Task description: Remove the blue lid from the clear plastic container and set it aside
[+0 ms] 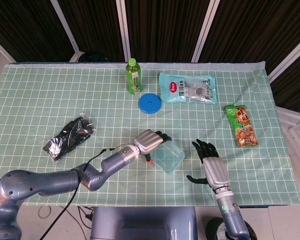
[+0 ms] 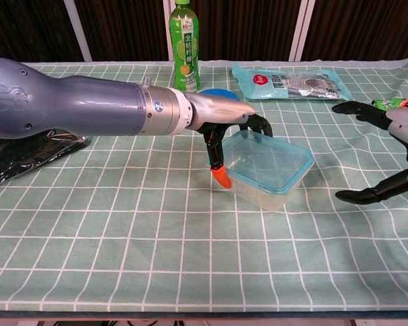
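Table [image 1: 40, 100]: container [image 1: 168, 156]; lid [image 1: 150, 103]; bottle [image 1: 134, 76]; snack bags [image 1: 186, 88].

The container [image 2: 268, 168] was of clear, smooth plastic with a blue rim; the tablecloth [image 1: 40, 100] looked matt cloth; the left hand [image 2: 221, 115] had a glossy metal shell; the black bag [image 1: 69, 136] was shiny.

My counter [image 1: 35, 95] wears a pale green cloth ruled with a white grid, its far edge trimmed in plain white. Behind it I face dark curtains [image 1: 90, 25] split by slanting white frame bars [image 1: 121, 25] (no daylight comes through them). To my right, pale floor [image 1: 297, 127] shows past the cloth's edge. The light is even.
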Robot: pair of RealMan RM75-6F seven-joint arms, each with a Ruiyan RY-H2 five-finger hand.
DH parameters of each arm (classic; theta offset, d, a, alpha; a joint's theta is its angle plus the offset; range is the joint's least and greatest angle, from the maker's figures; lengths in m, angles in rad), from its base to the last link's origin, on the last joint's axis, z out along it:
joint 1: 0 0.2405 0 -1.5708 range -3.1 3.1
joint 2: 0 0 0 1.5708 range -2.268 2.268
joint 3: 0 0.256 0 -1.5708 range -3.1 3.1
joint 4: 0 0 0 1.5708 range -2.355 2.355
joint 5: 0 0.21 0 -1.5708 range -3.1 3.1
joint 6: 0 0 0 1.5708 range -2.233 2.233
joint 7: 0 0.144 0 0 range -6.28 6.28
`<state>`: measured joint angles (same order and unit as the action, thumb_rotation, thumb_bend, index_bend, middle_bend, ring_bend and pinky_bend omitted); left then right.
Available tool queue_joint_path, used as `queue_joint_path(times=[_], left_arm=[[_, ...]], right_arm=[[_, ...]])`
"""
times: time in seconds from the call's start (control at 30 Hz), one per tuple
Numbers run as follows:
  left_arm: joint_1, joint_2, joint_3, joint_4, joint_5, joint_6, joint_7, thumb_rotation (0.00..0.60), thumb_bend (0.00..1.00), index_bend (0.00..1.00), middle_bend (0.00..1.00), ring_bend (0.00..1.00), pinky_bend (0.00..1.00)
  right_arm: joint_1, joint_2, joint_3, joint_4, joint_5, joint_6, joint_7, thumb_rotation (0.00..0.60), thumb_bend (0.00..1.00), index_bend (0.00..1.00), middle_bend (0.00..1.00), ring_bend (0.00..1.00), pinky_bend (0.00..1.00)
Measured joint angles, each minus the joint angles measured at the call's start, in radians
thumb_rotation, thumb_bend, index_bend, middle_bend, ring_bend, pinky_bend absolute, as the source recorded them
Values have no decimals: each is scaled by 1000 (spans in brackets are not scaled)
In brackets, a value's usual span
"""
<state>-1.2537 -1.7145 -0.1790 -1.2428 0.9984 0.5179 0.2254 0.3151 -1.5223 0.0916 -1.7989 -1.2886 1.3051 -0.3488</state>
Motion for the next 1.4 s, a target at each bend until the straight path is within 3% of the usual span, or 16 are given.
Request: queue_joint_path(times=[0.47, 1.4], left_arm=[[-11, 2, 5, -14, -30, 3, -2, 600, 162, 382, 438, 383, 493], [-36, -59, -5, -6, -88, 56, 31, 600, 162, 383, 435, 383, 496]], right_arm=[[-11, -39, -31, 0, -14, -3, -9, 600, 247, 0, 0, 0, 0], [-9, -106, -9, -2, -2, 4, -22, 600, 247, 0, 0, 0, 0]])
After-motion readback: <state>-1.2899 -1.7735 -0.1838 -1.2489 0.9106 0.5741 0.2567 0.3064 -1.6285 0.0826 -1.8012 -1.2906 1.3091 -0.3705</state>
